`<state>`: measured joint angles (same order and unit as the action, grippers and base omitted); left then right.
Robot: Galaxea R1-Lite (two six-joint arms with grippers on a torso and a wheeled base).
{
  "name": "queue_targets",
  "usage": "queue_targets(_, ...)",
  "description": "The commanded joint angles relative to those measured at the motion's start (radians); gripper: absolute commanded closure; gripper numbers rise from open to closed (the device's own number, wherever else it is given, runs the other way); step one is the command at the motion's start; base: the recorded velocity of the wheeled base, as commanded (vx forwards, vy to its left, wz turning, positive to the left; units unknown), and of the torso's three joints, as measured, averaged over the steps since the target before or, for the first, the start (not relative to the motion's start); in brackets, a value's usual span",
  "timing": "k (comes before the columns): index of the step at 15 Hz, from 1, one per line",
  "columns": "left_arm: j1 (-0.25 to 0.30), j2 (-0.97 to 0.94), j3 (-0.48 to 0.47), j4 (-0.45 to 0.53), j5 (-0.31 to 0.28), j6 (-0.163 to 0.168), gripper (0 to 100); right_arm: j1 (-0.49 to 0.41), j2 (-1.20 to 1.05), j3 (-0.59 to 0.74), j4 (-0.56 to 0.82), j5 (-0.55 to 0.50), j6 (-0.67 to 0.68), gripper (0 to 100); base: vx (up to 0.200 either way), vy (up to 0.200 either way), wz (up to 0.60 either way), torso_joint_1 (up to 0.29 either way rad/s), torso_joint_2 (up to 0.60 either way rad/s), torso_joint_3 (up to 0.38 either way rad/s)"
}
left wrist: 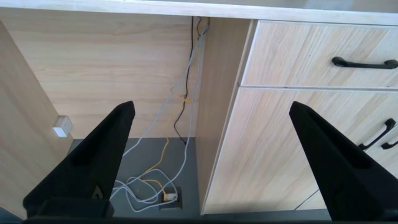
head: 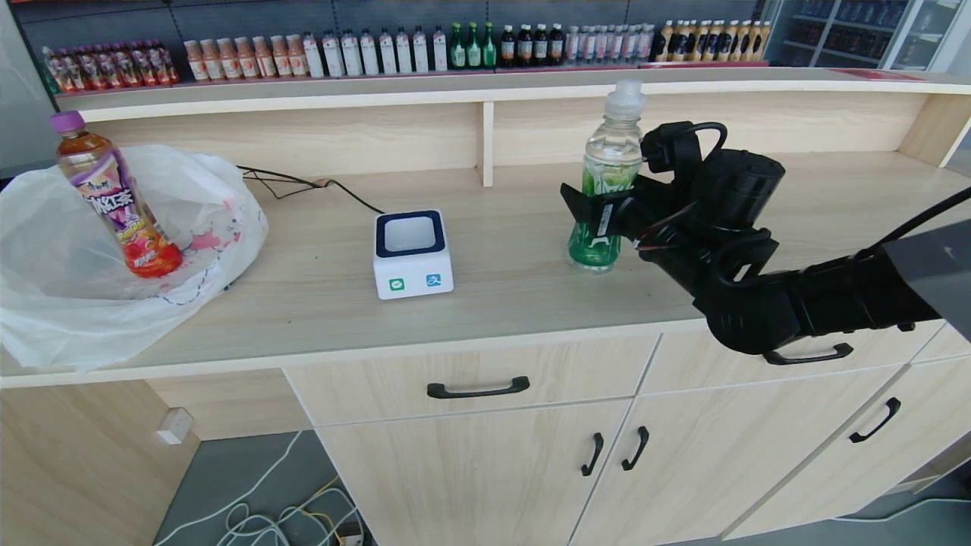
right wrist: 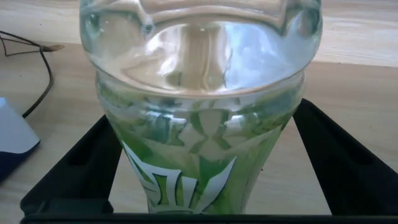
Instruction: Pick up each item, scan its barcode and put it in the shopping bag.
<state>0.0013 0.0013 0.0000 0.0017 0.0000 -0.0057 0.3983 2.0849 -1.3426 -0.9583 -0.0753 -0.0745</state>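
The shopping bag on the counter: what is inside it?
A purple-capped tea bottle leans tilted inside the shopping bag, its base down in the plastic. The bag's front folds hide whatever may lie lower inside.

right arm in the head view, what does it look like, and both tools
The right arm is matte black, with thick rounded joints. A black cable loops over its wrist, with thin red and white wires below. The right tool has flat black fingers; the left tool has two black, wedge-shaped, tapering ones.
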Motion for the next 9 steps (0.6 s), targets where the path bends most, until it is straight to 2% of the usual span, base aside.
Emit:
queue_targets(1,0.0,0.0,0.0,0.0,0.0,0.0,0,0.002,0.014,-0.01,0.001,0.0,-0.001,0,0.0,0.0,0.0,0.0,0.0,0.0)
queue_targets(9,0.0,0.0,0.0,0.0,0.0,0.0,0,0.002,0.014,-0.018,0.001,0.0,-0.001,0,0.0,0.0,0.0,0.0,0.0,0.0)
